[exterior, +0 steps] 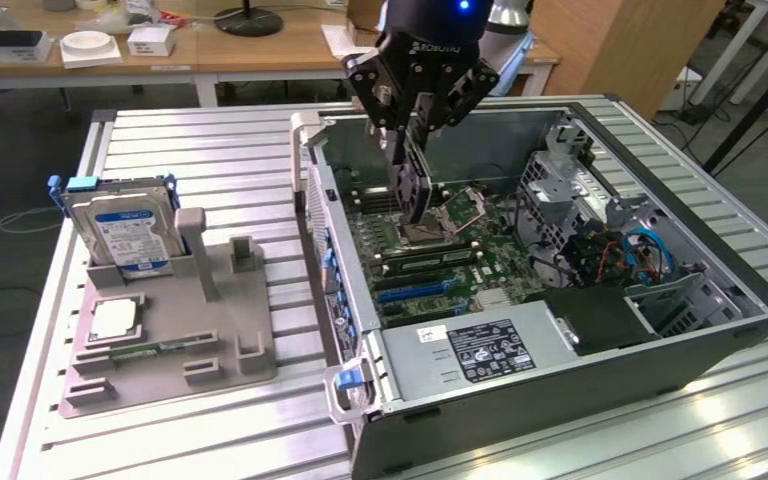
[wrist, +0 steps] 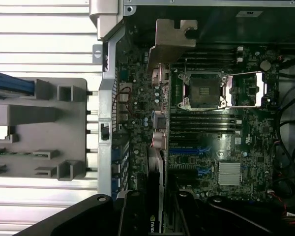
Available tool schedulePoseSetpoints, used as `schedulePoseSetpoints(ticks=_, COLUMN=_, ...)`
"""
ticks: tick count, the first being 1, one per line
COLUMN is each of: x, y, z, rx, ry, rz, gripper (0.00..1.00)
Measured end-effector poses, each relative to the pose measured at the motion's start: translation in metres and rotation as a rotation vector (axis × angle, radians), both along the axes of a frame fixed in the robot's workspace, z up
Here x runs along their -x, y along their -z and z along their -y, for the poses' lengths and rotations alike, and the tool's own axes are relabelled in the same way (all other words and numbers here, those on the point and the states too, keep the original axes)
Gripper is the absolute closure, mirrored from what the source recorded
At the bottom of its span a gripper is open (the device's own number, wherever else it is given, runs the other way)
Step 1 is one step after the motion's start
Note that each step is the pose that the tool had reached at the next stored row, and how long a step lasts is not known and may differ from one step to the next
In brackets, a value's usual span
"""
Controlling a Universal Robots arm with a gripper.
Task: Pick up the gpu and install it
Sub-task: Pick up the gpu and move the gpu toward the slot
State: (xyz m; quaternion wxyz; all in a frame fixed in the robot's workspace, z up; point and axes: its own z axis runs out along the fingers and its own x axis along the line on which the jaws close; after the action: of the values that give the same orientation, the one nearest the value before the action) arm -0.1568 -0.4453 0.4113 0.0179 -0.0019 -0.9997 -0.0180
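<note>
My gripper [exterior: 411,122] hangs over the open computer case [exterior: 704,330] and is shut on the gpu [exterior: 412,185], a thin dark card held on edge and pointing down. The card's lower end hovers just above the motherboard [exterior: 448,250], near the CPU socket [exterior: 427,235]. In the wrist view the gpu [wrist: 156,172] shows edge-on, running from my gripper [wrist: 157,219] out to its silver bracket [wrist: 173,39] near the case's rear wall. The blue expansion slots [wrist: 189,150] lie beside the card's edge on the motherboard [wrist: 221,132].
A grey holder [exterior: 171,335] on the slatted table at the exterior view's left carries a hard drive [exterior: 124,230], a CPU chip [exterior: 113,318] and a memory stick [exterior: 157,348]. Inside the case sit a power supply [exterior: 484,350], drive cage [exterior: 564,180] and cables [exterior: 631,255].
</note>
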Motion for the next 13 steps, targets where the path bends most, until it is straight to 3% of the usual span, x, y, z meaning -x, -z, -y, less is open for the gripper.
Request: schedulePoseSetpoints(ticks=13, x=-0.021, y=0.0000, z=0.0000, rx=-0.0001, ry=-0.001, rz=0.0001, gripper=0.74)
